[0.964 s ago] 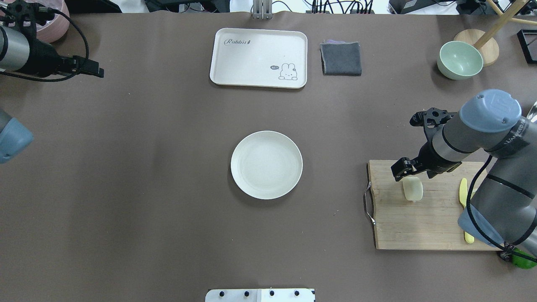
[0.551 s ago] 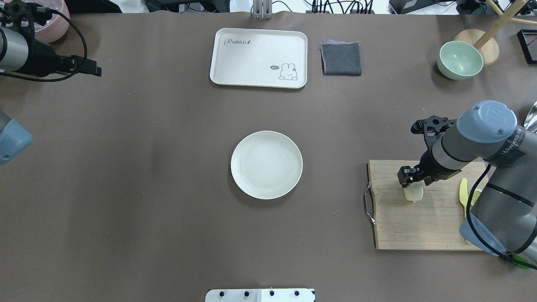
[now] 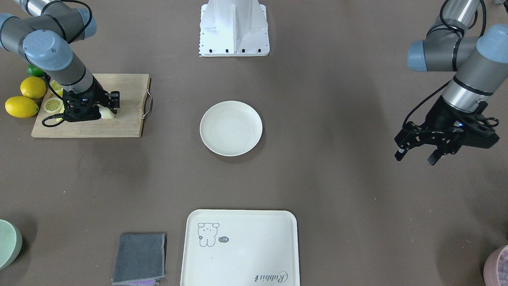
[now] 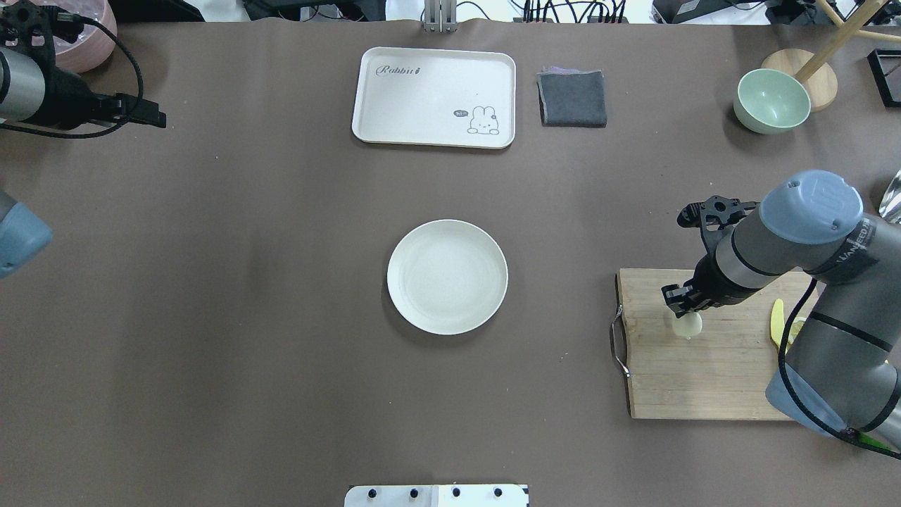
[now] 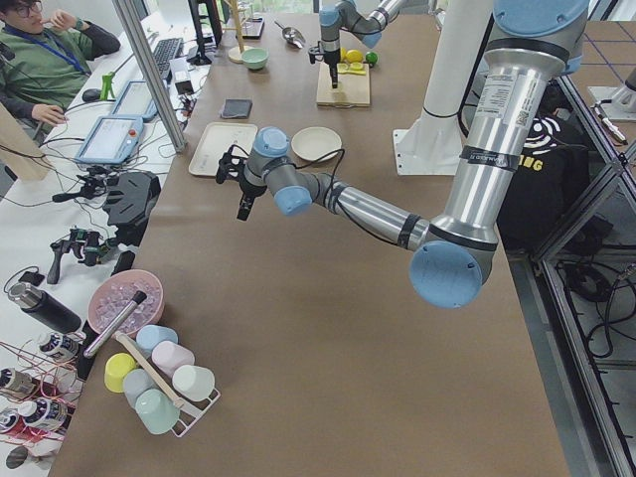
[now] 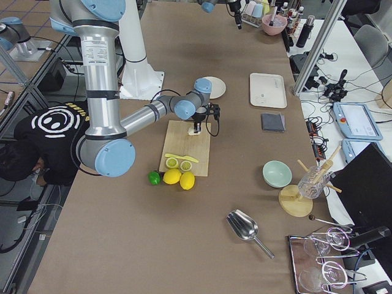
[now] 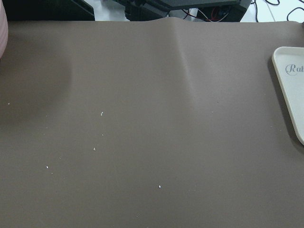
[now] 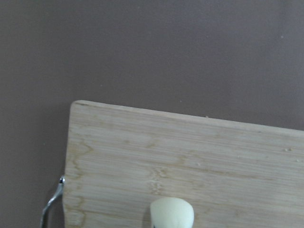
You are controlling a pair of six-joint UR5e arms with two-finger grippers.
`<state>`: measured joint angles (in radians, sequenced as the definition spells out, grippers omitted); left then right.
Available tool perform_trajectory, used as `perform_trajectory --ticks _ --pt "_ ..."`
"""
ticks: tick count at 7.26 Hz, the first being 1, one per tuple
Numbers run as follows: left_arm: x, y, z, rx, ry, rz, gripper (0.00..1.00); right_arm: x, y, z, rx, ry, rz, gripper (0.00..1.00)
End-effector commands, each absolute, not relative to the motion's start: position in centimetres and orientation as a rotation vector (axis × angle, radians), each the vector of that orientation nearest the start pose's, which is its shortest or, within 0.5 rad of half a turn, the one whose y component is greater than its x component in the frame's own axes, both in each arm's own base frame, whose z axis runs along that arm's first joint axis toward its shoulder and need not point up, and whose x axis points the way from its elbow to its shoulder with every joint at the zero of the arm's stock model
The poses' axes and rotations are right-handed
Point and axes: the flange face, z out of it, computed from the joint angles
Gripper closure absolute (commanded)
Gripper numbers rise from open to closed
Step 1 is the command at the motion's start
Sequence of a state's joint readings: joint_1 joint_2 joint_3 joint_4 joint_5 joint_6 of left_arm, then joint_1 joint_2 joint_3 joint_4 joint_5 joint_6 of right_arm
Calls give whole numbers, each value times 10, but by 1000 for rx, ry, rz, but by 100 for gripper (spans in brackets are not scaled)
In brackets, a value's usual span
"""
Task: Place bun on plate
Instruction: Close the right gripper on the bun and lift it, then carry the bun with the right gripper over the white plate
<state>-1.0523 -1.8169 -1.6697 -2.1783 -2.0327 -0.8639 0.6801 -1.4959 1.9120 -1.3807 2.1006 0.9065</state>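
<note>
The bun (image 4: 688,324) sits on the wooden cutting board (image 4: 704,380), in the part of the board nearer the plate and the metal handle (image 4: 617,346), with its rounded end showing at the bottom edge of the right wrist view. The right gripper (image 4: 681,301) is down directly over it, the black fingers covering its upper part in the overhead view and standing close at its sides in the front-facing view. Whether they press on the bun or only flank it cannot be told. Farther along the board, beyond the arm, lie a pale yellow knife (image 4: 776,320) and two lemon halves (image 3: 52,105), and two whole lemons (image 3: 27,97) and a green lime (image 3: 35,71) rest just off that end. The plate (image 4: 447,277) lies bare at the middle of the brown table, well apart from the board. Past it, on the far side from the robot, are the cream rabbit tray (image 4: 435,97), a folded grey cloth (image 4: 572,98) beside it, and a pale green bowl (image 4: 771,101). The left gripper (image 3: 416,156) hangs above the table far out on the robot's left, its fingers spread wide with nothing between them.
</note>
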Motion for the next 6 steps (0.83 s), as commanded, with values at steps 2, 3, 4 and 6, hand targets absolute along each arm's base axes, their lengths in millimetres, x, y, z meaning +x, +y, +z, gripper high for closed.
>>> perform_trajectory --ticks 2,3,4,6 --pt "222 -567 409 448 932 -97 2 -358 -424 382 69 -853 -134 100" --pt "223 -566 408 441 941 -92 2 -359 -441 342 134 -896 -127 100" --pt "226 -564 407 420 961 -76 2 -372 -453 301 171 -946 -121 100" --pt "230 -562 406 393 985 -49 2 -393 -467 240 229 -1013 -143 100"
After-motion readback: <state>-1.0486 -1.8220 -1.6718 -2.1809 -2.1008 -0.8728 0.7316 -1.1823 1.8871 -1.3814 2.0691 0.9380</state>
